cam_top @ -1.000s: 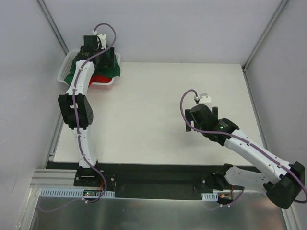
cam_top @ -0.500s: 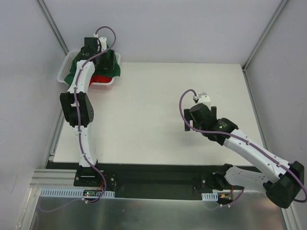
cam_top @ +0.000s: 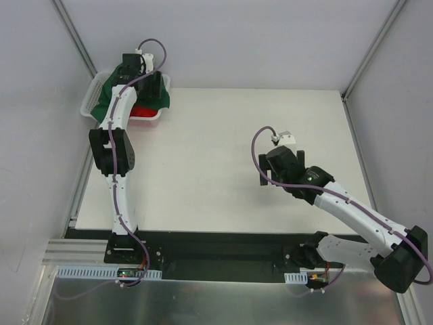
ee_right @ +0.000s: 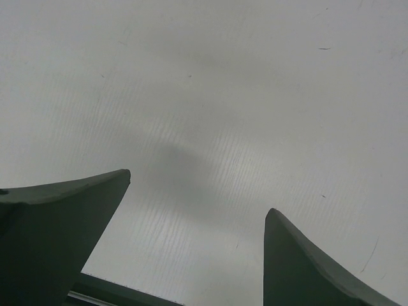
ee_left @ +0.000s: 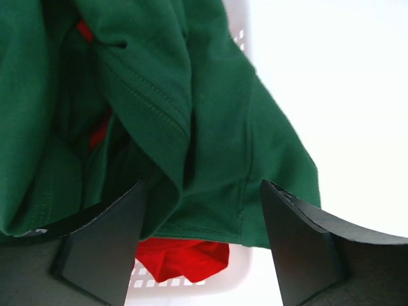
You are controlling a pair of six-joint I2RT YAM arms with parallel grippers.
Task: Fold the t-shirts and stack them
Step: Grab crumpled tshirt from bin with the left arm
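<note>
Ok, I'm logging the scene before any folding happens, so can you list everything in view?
green t-shirt: one, dark green, crumpled in the basket, on top of the red one
red t-shirt: one, bright red, in the basket, mostly covered
basket: one, white mesh, at the table's far left corner
table: one, white
left arm: white and black, reaching over the basket
right arm: white and black, over bare table
left claw: black, open, astride a green fold
right claw: black, open, holding nothing
</note>
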